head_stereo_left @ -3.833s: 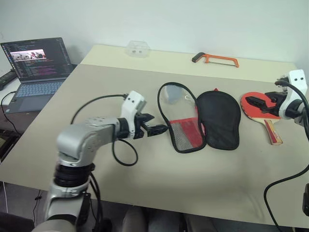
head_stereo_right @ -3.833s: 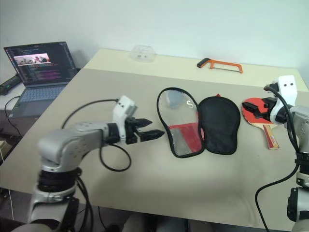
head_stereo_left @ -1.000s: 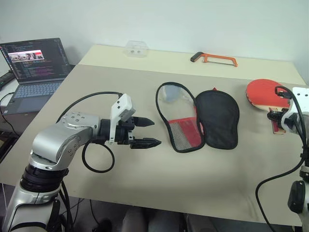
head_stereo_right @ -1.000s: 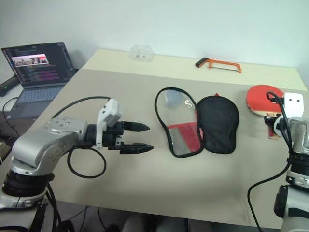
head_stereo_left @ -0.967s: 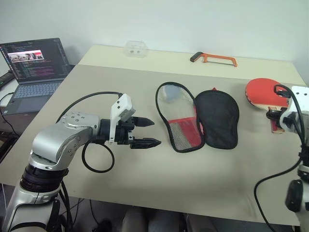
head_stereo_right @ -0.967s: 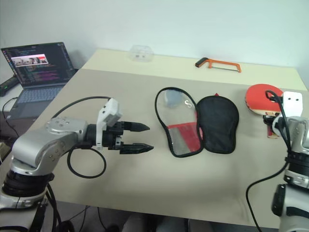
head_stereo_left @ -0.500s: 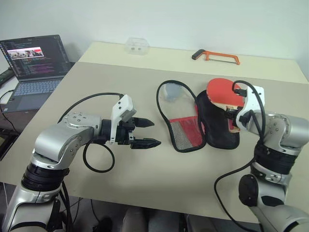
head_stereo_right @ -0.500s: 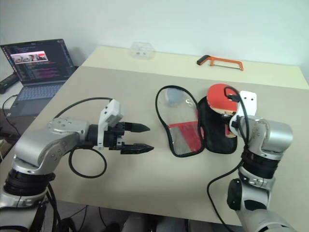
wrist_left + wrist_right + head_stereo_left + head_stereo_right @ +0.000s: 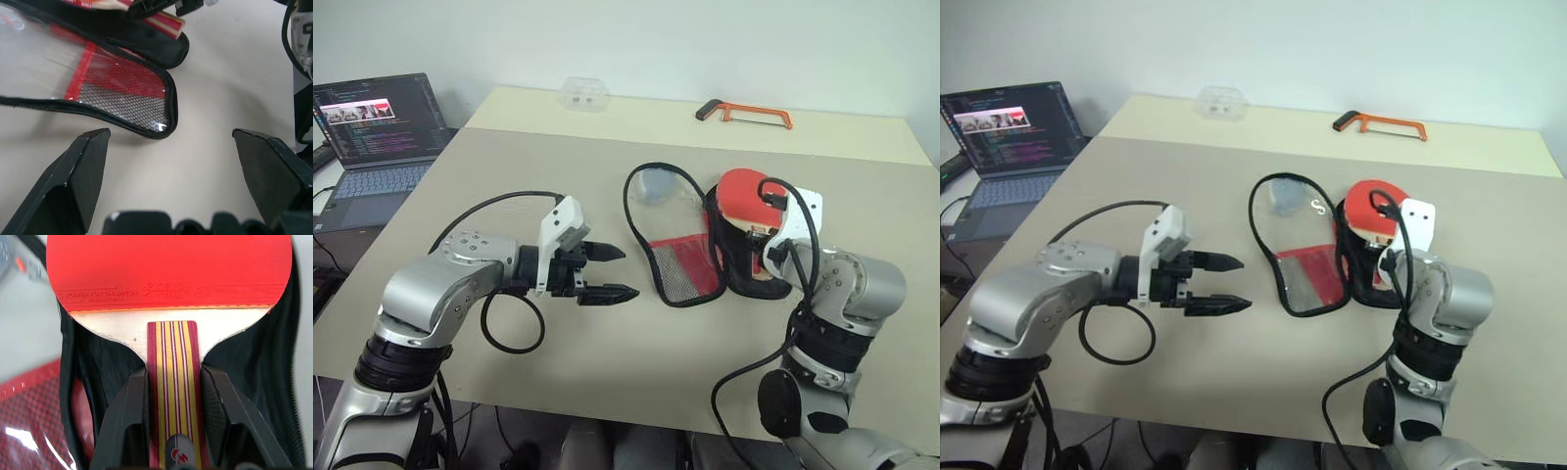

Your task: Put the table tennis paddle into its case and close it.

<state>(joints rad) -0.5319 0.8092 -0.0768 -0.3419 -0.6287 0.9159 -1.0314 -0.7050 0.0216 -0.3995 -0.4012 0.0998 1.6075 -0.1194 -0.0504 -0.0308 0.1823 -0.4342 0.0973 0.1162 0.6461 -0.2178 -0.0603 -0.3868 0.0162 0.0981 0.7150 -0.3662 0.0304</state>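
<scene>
The right pincer (image 9: 171,431) grips the red-faced wooden table tennis paddle (image 9: 168,289) by its striped handle, directly over the open black-and-red fabric case (image 9: 690,279). The left pincer (image 9: 607,272) gapes nearby. Lowering flat, handle aligned with the narrow end, looks wisest.

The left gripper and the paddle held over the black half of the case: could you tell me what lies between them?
In the left eye view, the case's open clear-and-mesh flap lies flat on the table between the left gripper and the paddle.

Smooth red rubber paddle (image 9: 168,269), striped wooden handle, black fabric case (image 9: 744,257)
</scene>
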